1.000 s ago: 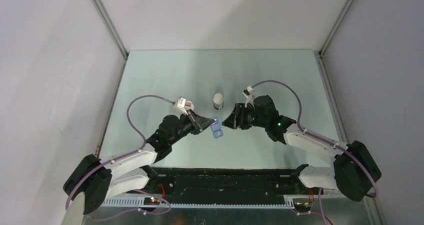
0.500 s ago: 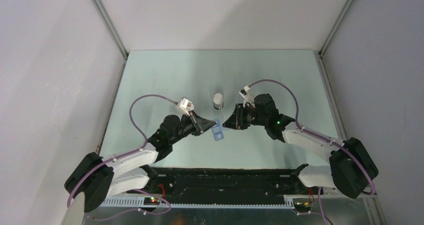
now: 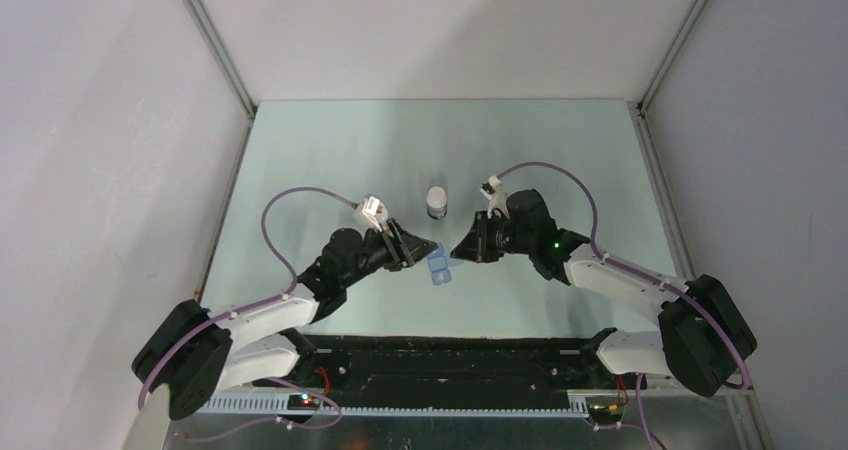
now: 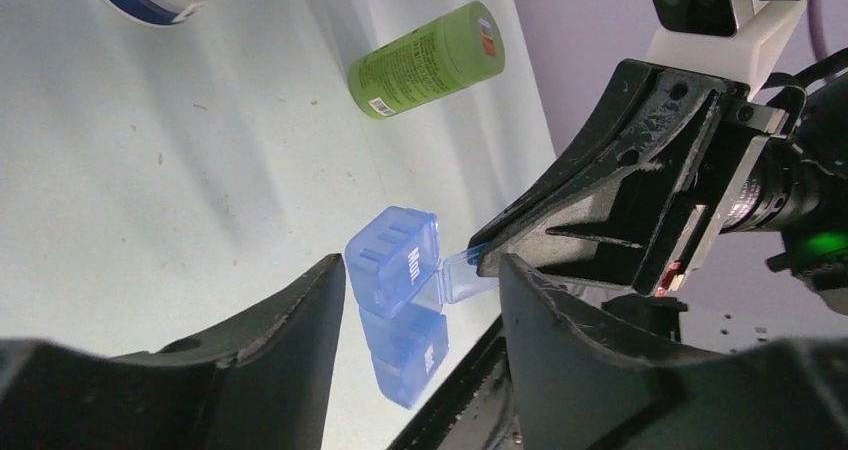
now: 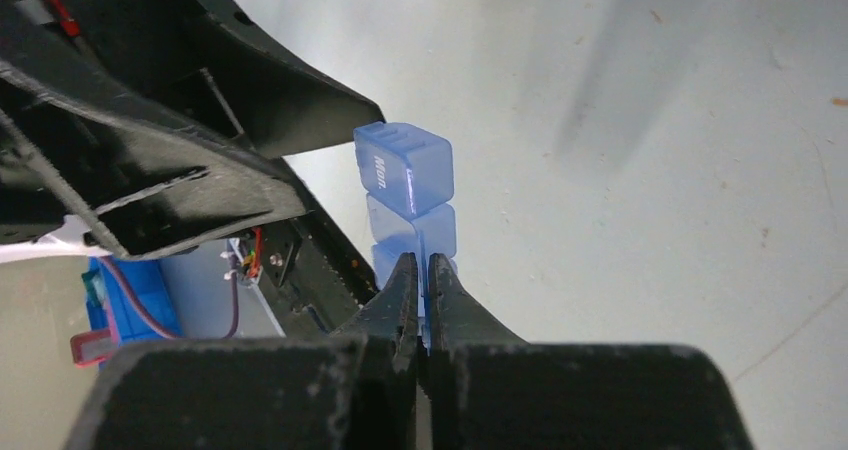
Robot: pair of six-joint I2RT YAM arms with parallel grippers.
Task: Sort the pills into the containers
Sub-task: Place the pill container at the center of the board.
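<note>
Step in hand, as we read it: getting a compartment of the pill box (image 3: 436, 267) open so pills can go in. We see no pills in any view.

State now:
- The right gripper (image 4: 490, 255) is pinched tight on the thin clear lid flap (image 4: 462, 278) that sticks out of the box's middle compartment. Its own wrist view shows the fingertips almost touching, with a sliver of blue between them.
- The left gripper (image 4: 415, 290) is released. Its jaws stand apart on either side of the box, and we see no contact.
- The box hangs in the air by its lid flap, mid-table between the two grippers. The white-capped bottle (image 3: 436, 202) stands behind it, and the green bottle (image 4: 427, 58) stands upright further off.

To do it well:
- The flap is thin and slick, so we'd keep the pinch near its root and peel up along the hinge arc rather than pulling straight back.
- Nothing is holding the box body, so a pull may swing the whole box. We'd close the left jaws on the body before lifting the lid.
- Go slowly: if the lid snaps open it could scatter whatever is inside.

Compared with a second ago:
- The roles have swapped. The left was clamped at the box and has let go.
- The right was open and short of the box. It has since moved in and closed on the flap.
- The box has barely moved, perhaps a touch towards us.
</note>
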